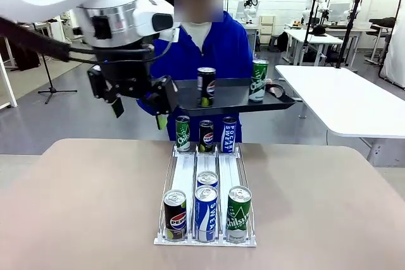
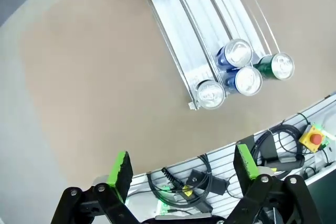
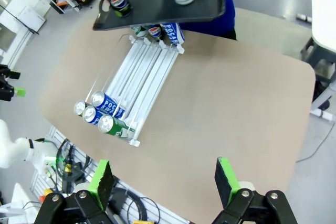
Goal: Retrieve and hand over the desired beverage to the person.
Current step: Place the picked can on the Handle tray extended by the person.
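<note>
Two cans on person's (image 1: 215, 45) black tray (image 1: 231, 98) | left gripper (image 2: 182, 170) wide | right gripper (image 3: 164, 179) wide

I am counting nine cans: seven in the rack (image 1: 183, 175) below my grippers. Two are standing on the tray (image 1: 234, 100) beyond.
</note>
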Robot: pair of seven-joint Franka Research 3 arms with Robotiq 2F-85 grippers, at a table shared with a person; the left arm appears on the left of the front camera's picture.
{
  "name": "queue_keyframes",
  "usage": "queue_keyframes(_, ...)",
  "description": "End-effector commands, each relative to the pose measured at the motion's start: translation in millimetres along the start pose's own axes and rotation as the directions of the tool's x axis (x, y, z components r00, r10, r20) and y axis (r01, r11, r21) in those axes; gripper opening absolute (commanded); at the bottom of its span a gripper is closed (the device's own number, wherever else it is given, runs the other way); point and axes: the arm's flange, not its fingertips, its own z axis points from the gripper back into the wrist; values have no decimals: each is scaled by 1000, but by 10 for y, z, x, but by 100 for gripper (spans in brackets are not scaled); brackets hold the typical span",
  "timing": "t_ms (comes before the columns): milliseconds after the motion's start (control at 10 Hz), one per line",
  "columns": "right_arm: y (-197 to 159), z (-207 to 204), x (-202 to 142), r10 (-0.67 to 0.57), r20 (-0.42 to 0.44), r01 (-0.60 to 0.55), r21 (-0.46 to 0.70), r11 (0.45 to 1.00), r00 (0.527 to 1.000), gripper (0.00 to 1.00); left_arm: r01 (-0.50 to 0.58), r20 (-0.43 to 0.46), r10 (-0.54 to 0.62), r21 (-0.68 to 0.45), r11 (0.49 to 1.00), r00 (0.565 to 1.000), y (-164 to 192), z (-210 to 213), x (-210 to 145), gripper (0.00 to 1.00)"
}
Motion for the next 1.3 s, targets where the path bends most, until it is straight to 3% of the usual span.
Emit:
queue_keyframes(0, -2, -5, -7, 1, -1, -1, 2, 1000, 1000, 100, 10, 23, -9, -41, 999, 1000, 127, -17, -94, 100)
queue_keyframes(100, -2, -5, -7, 1, -1, -1, 2, 1000, 1000, 100, 0, 0, 0, 0, 1000, 1000, 0, 0, 0, 100)
queue_keyframes(1000, -2, -5, -7, 1, -1, -1, 2, 1000, 1000, 100, -5, -1, 5, 2, 1000, 1000, -1, -23, -35, 100)
queue_keyframes(1200, -2, -5, -7, 1, -1, -1, 2, 1000, 1000, 100, 96, 66, -80, -288, 953, 995, 668, 177, -158, 100)
